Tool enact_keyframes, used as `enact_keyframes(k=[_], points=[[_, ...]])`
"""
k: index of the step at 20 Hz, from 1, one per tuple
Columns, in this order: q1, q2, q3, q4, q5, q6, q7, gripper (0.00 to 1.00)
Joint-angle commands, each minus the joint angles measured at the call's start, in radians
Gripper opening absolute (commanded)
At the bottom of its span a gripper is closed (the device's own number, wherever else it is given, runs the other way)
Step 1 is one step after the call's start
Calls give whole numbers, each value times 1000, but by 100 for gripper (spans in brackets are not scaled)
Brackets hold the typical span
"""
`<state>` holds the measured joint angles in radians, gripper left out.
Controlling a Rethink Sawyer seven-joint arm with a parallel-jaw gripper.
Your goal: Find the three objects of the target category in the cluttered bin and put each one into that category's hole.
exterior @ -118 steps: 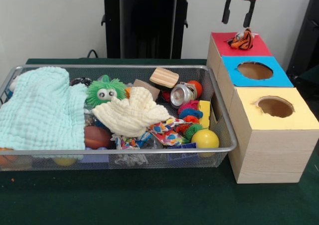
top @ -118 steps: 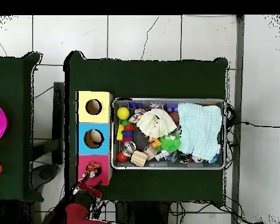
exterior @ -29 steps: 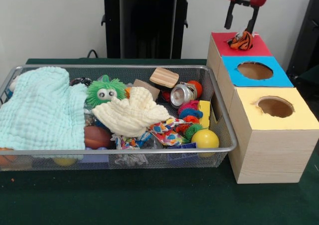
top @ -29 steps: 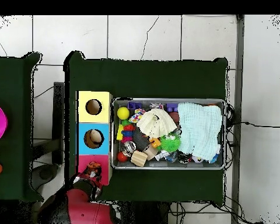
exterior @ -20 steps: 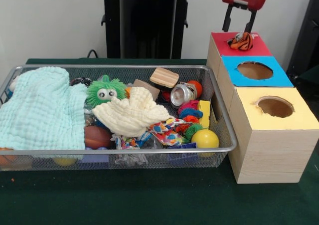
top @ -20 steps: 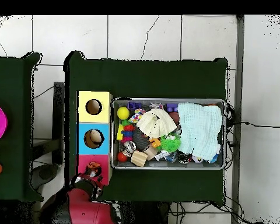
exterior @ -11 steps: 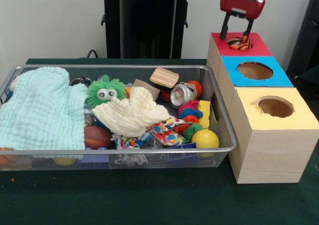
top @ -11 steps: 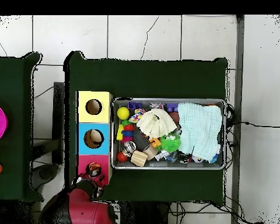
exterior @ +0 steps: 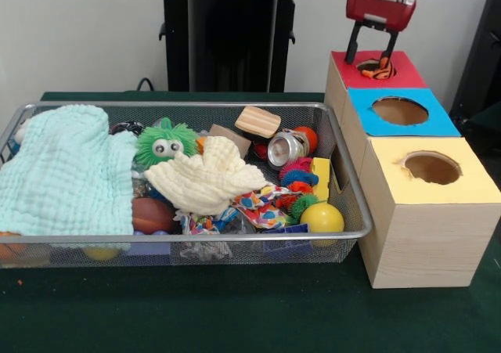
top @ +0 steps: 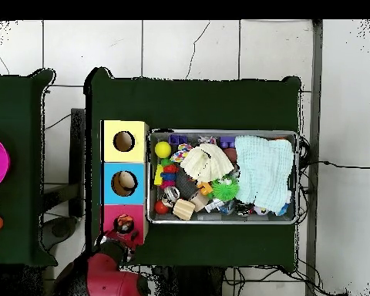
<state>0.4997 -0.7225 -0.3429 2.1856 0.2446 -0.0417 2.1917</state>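
Tiger plush [exterior: 379, 69] sits sunk in red hole [exterior: 374, 65].

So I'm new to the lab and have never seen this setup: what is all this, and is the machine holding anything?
It is a red and black robot arm. Its gripper, jaws open and empty, hangs over the red hole. One picture is taken from across the table, facing the robot; the other looks straight down, with the robot at the bottom. On the green table stands a wire mesh bin full of toys and cloths, among them a pale blue cloth and a green fuzzy toy. Beside it are three wooden boxes, topped red, blue and yellow, each with a round hole. An orange striped plush tiger sits in the red hole, only partly showing.
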Motion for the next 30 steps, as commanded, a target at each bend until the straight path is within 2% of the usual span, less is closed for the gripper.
enact_keyframes(k=[1, 2, 3, 4, 7, 9, 10, 12, 14, 16, 18, 19, 23, 26, 27, 30], points=[[1, -6, 3, -80, 54, 155, 148, 100], [17, -36, -24, -91, 50, 220, 142, 100], [22, -38, -36, -100, 46, 240, 136, 100], [2, -15, -15, -93, 43, 192, 134, 100], [-51, 160, 61, -85, 31, -91, 187, 100], [-47, 199, 62, -89, 35, -144, 202, 100], [-50, 178, 64, -79, 32, -128, 198, 100], [-47, 65, 53, -50, 32, 2, 167, 100], [-15, -90, -3, -54, 30, 229, 134, 100], [11, -191, -53, -95, 7, 431, 132, 100], [12, -243, -71, -129, -14, 551, 134, 100], [7, -256, -70, -135, -17, 579, 133, 100], [-22, -283, -54, -139, -18, 616, 112, 100], [-70, -287, -24, -132, -22, 601, 67, 100], [-102, -279, 1, -118, -23, 561, 40, 100], [-261, -218, 119, -62, -65, 345, -64, 100]])
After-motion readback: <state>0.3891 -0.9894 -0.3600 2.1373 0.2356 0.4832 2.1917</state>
